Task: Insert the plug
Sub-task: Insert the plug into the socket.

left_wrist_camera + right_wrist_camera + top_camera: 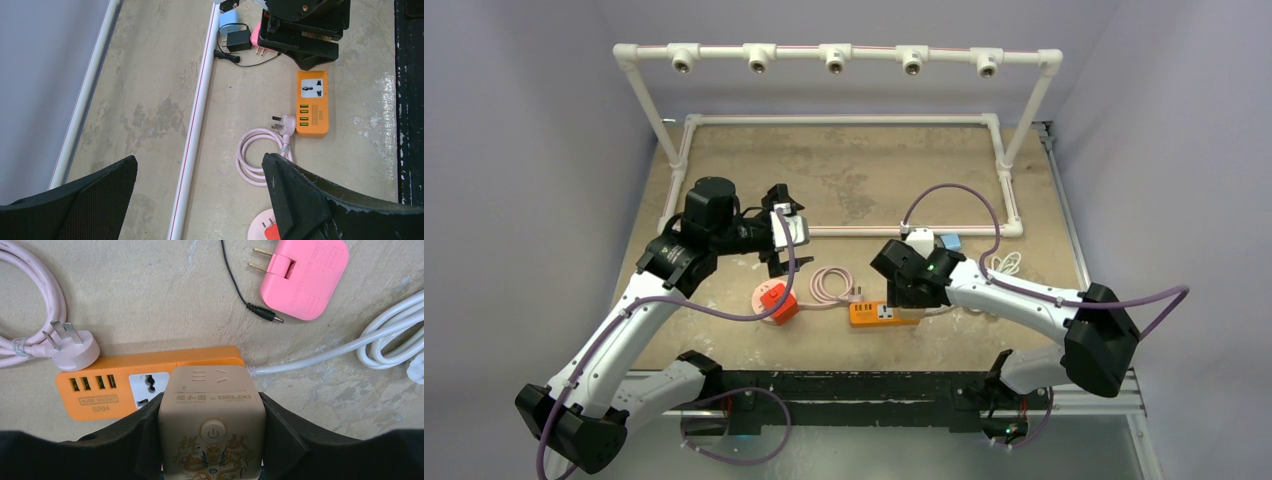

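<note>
Right wrist view: the right jaws squeeze a tan cube plug (212, 405), right over the orange power strip (100, 390). The left jaws stand wide open.

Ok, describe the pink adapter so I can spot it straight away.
Find the orange power strip. Just beyond its cable end lies a flat, square pink adapter. Unlike the paler round plug, it has two brass prongs and no cord.

Beige cube plug (212, 425) over orange strip (115, 365) (4 USB ports, 1 socket).
</note>
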